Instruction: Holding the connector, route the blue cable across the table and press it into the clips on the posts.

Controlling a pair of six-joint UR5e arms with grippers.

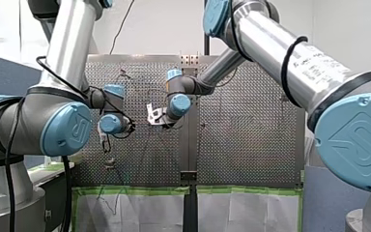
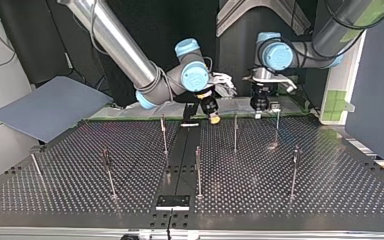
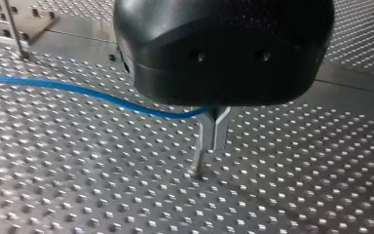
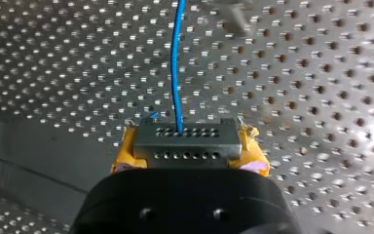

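The blue cable sweeps in over the perforated table and ends between the metal fingers of my left gripper, which is shut on it just above the table. My right gripper is shut on the dark grey connector, with its yellow pads on both sides. The blue cable leaves the connector and runs straight ahead over the table. In the top view my right gripper and my left gripper hang side by side at the table's far edge, behind the thin posts.
Several thin upright posts stand spread over the table. A grey-blue board lies at the top view's left. A small black plate sits at the near edge. Another post stands close beside my left gripper.
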